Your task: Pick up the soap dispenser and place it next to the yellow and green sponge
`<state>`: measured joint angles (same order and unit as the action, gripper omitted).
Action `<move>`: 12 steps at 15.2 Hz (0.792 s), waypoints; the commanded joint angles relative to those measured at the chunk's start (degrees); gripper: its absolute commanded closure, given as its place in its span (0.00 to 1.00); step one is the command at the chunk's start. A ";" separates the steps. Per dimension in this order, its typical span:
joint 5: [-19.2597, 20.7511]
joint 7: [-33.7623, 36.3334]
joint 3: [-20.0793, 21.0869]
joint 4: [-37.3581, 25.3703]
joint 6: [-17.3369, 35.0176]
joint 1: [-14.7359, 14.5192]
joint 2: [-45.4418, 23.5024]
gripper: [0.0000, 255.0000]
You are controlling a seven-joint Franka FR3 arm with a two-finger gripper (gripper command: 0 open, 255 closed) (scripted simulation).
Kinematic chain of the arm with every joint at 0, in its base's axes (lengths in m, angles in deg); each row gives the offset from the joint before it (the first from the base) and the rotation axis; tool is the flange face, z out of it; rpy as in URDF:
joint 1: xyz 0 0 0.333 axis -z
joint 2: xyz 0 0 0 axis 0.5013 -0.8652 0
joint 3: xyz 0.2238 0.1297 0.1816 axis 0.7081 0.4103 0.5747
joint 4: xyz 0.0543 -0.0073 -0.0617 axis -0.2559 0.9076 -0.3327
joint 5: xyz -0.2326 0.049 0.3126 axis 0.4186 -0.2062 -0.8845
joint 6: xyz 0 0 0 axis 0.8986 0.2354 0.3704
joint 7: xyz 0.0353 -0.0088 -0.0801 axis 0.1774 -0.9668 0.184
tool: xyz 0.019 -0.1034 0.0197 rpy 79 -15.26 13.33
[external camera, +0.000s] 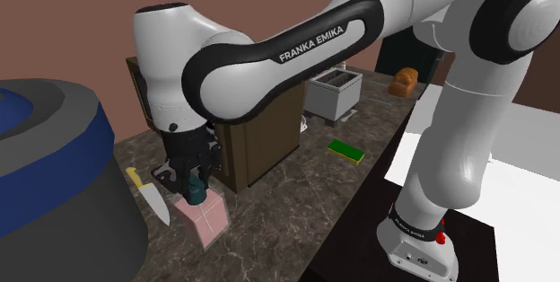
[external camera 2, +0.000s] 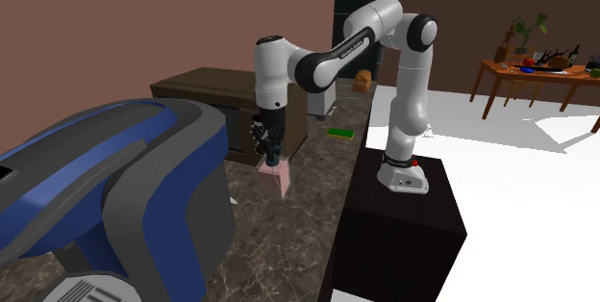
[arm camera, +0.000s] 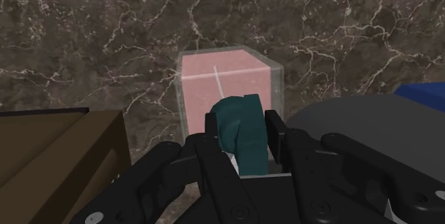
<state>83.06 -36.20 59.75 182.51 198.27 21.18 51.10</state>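
**Shoulder view.** Item: soap dispenser (external camera: 205,219), pink square body with a teal pump, standing upright at the near left of the dark marbled counter (external camera: 296,199), its long axis vertical. The gripper (external camera: 191,184) is pointing straight down directly above the body. The white arm is arching in from the stand at the right, forearm running roughly level and wrist bent downward. The sponge (external camera: 345,151), green with a yellow edge, is lying flat, well apart to the far right. A knife (external camera: 148,195) is lying just left of the dispenser, and a brown cabinet (external camera: 260,141) is standing just behind it.

**Second exterior view.** The gripper (external camera 2: 270,156) is hanging vertically over the soap dispenser (external camera 2: 276,177). The sponge (external camera 2: 338,134) is lying farther along the counter to the right.

**Wrist view.** The fingers (arm camera: 212,126) are pressing on both sides of the teal pump (arm camera: 239,133), so the gripper (arm camera: 244,126) is clenching the dispenser by its top. The pink body (arm camera: 224,80) is showing beyond the fingertips. Judged next move: lifting straight up, then carrying it far and right toward the sponge.
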 commanded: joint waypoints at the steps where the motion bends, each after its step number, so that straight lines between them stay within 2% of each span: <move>1: -0.36 -0.28 -0.03 -1.11 -1.55 0.10 0.53 1.00; 12: -1.08 -0.66 -0.05 -8.49 -9.84 0.23 1.66 1.00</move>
<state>81.96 -36.81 59.72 174.87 189.25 21.38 52.80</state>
